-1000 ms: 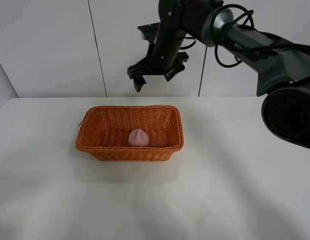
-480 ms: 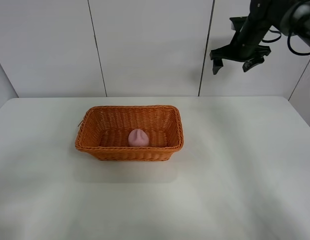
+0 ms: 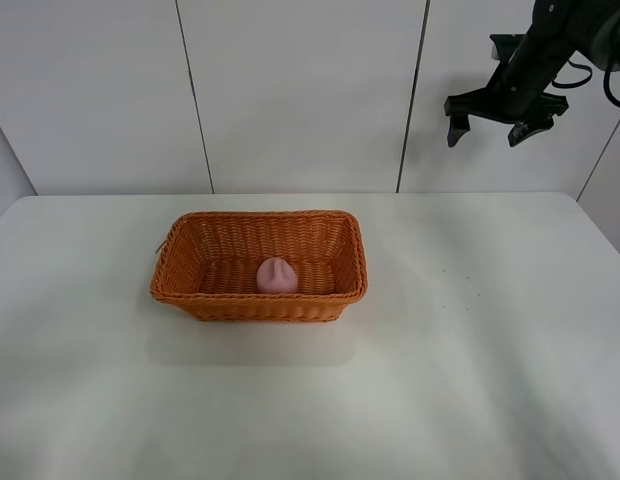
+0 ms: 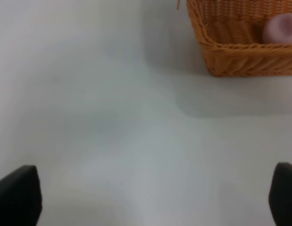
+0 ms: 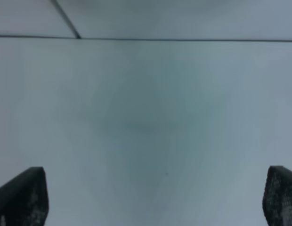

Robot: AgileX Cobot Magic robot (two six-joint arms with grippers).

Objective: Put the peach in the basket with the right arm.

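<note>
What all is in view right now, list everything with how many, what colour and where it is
basket: one, orange-brown wicker, on the table left of centre.
peach: one, pink, inside the basket on its floor, toward the near wall.
table: one, white, filling the lower part of the high view.
wall panels: white, with dark seams, behind the table.
right gripper: one, black, open and holding nothing, raised high at the upper right, away from the basket.
left gripper: one, black fingertips spread wide over bare table, seen only in its wrist view.
</note>
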